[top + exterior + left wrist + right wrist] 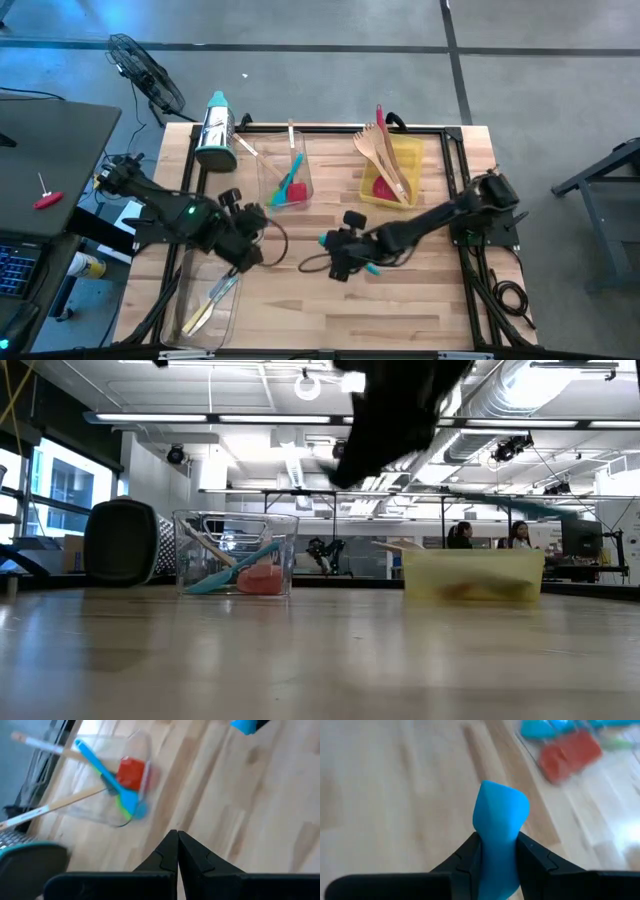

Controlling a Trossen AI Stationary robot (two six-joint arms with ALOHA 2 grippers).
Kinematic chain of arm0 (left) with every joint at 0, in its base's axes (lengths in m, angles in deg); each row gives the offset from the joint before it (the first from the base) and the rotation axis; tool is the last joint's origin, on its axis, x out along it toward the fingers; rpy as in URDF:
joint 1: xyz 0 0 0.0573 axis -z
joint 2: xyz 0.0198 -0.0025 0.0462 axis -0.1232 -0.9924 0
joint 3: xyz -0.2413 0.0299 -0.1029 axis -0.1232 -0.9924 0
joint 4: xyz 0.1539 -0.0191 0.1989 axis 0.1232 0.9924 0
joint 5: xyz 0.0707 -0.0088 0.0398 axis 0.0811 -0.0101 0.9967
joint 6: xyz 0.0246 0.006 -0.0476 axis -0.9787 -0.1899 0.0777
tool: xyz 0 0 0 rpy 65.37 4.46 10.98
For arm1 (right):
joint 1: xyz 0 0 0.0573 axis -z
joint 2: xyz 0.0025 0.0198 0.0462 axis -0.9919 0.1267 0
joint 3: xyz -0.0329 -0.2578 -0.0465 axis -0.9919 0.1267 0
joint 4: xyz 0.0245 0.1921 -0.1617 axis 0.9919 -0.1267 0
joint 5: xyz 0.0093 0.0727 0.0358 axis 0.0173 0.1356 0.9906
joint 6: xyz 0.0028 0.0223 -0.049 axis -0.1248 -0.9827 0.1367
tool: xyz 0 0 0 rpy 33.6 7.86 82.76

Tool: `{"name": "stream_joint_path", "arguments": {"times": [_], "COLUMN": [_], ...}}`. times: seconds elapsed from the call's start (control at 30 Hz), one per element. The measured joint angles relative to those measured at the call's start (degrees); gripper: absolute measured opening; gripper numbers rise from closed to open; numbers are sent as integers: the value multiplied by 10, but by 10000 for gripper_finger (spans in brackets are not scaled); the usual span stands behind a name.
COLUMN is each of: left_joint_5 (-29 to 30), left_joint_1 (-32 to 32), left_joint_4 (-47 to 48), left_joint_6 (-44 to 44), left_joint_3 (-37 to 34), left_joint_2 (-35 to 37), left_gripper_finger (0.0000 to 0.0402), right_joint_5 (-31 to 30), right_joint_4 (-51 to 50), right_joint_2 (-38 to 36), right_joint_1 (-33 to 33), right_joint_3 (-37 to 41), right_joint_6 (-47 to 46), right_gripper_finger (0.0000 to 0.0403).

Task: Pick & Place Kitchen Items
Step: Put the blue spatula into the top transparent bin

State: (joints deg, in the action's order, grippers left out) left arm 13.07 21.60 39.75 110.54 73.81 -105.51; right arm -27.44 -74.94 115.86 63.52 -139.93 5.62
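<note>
From above, the right claw (345,262) sits at the middle of the tabletop (400,310), just below centre of the frame, clamped on a blue spatula (371,267) whose tip pokes out to the claw's right. The left claw (250,250) hangs to its left, fingers pressed together with nothing between them. Above the two claws a clear bin (285,175) holds a blue spatula, a red one and a wooden-handled utensil. To its right a yellow bin (392,172) carries wooden spoons and forks and a red-handled piece. A steel box grater (215,132) lies at the upper left of the wood, touching nothing else that I can tell. At the lower left another clear bin (205,305) holds a pale utensil.

At table height, the right arm is a dark mass at top centre. The clear bin (236,552) stands left of centre, the yellow bin (472,574) to the right, and the wood in front of both is bare. People show far back in the room.

In the left wrist view, the closed fingers (170,855) point toward the clear bin (107,780) in the upper left; a blue scrap shows at the top right edge.

In the right wrist view, the blue spatula (499,840) stands upright between the fingers (465,857), filling the centre. Red and blue utensils blur at upper right.
</note>
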Motion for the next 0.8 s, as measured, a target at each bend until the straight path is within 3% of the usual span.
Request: {"name": "stream_joint_path", "arguments": {"times": [0.17, 0.47, 0.67, 0.8], "left_joint_5": [32, 32, 17, 37], "left_joint_1": [63, 108, 107, 107], "left_joint_4": [-76, -330, -459, -525], "left_joint_6": [22, -24, -29, -31], "left_joint_3": [-9, -138, -201, -224], "left_joint_2": [0, -1, -1, -1], "left_gripper_finger": [1, 13, 91, 154], "right_joint_5": [-34, -55, -56, -57], "right_joint_4": [69, 194, 197, 212], "right_joint_2": [-42, -54, -54, -54], "right_joint_1": [-48, -108, -123, -134], "right_joint_3": [0, -1, -1, -1], "right_joint_6": [51, 115, 98, 98], "right_gripper_finger": [83, 83, 83, 83]}}
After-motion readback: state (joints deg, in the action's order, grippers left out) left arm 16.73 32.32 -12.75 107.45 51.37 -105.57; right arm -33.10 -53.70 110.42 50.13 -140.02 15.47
